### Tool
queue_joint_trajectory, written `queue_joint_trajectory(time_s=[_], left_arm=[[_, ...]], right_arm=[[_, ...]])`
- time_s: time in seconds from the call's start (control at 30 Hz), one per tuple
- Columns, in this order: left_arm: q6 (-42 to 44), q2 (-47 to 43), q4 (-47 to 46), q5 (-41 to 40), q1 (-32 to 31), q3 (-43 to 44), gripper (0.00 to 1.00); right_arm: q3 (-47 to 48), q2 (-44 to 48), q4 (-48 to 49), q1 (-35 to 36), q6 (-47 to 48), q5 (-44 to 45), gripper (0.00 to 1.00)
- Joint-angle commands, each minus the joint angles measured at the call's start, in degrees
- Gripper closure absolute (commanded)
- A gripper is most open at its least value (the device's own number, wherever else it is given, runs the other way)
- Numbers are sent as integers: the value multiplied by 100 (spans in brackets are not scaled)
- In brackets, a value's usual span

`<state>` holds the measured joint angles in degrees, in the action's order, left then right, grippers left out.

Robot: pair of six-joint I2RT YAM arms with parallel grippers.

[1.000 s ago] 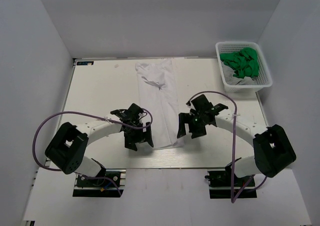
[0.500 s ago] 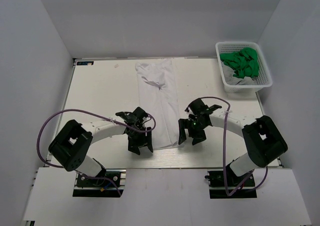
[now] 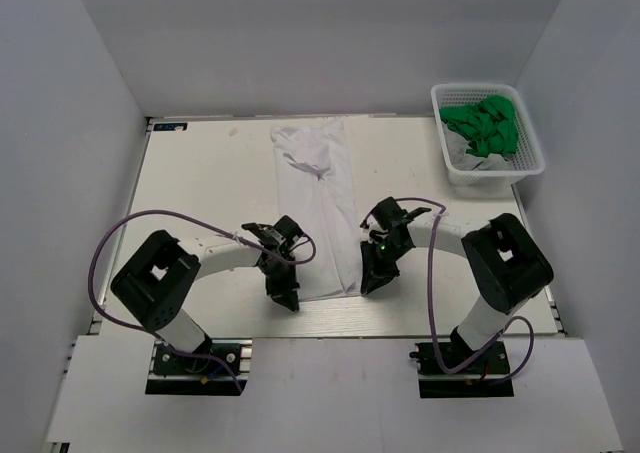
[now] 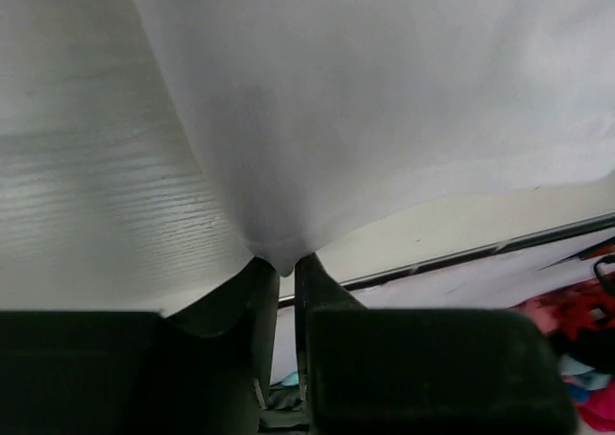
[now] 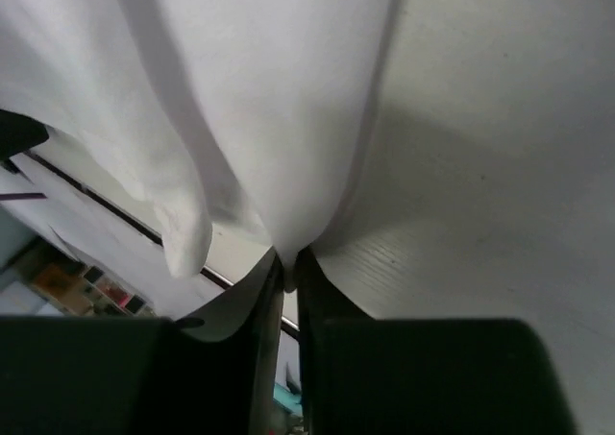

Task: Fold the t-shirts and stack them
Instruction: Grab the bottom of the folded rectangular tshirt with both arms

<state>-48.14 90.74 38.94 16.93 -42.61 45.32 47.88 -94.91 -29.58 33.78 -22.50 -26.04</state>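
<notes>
A white t-shirt (image 3: 318, 188) lies as a long narrow strip down the middle of the table (image 3: 200, 183). My left gripper (image 3: 288, 298) is shut on its near left corner; in the left wrist view the white t-shirt (image 4: 384, 99) is pinched between the fingertips of that gripper (image 4: 285, 267). My right gripper (image 3: 368, 281) is shut on the near right corner, and the right wrist view shows a fold of the shirt (image 5: 259, 89) squeezed at the gripper (image 5: 288, 260). Green t-shirts (image 3: 482, 123) lie bunched in a basket.
The white plastic basket (image 3: 495, 178) stands at the table's far right corner, with a pale cloth under the green ones. Grey walls enclose the table on three sides. Both grippers are close to the table's near edge.
Both grippers have gone from open to shut, moving inward and toward the near edge onto the shirt's near corners, and now pinch the cloth.
</notes>
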Motion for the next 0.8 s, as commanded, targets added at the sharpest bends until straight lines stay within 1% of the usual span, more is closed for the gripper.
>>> queue_joint_trajectory(time_s=[0.0, 0.03, 0.07, 0.1, 0.23, 0.33, 0.43, 0.5, 0.53, 0.6, 0.63, 0.7, 0.73, 0.77], left_arm=[[-38, 155, -141, -506, -37, -14, 95], [-90, 155, -141, -559, -37, -14, 100], [-143, 68, -71, -611, -37, 46, 100], [-143, 15, -71, -612, -98, 47, 100], [-205, -381, -176, -498, -151, 99, 100], [-205, -671, 140, -568, -204, 345, 100], [-205, -856, 140, -620, -204, 460, 100], [-205, -909, 202, -673, -204, 573, 100], [-205, -909, 332, -760, -204, 766, 100], [-205, -909, 386, -963, -204, 1082, 100], [-205, -909, 526, -1024, -204, 1171, 100], [-265, -856, 527, -1086, -107, 1312, 100], [-266, -856, 579, -1191, -55, 1313, 100], [-336, -804, 580, -1496, -54, 1408, 100]], right_arm=[[-7, -264, 119, 41, 238, 152, 87], [-50, -186, 119, 24, 237, 135, 92], [-68, -116, 154, 23, 255, 143, 98], [-94, -63, 120, 15, 272, 126, 100], [-279, 402, 85, 67, 168, -173, 100], [-358, 868, -109, 67, 44, -24, 100], [-218, 1176, -310, 59, 105, 29, 100], [-51, 1160, -407, 50, 202, 11, 100], [228, 1151, -652, 32, 307, 125, 100], [432, 975, -794, 6, 369, 152, 100], [729, 914, -925, 23, 369, 222, 100], [933, 773, -1031, -11, 387, 301, 100], [1230, 694, -1058, -3, 352, 502, 100], [1337, 624, -1110, -29, 334, 573, 100]])
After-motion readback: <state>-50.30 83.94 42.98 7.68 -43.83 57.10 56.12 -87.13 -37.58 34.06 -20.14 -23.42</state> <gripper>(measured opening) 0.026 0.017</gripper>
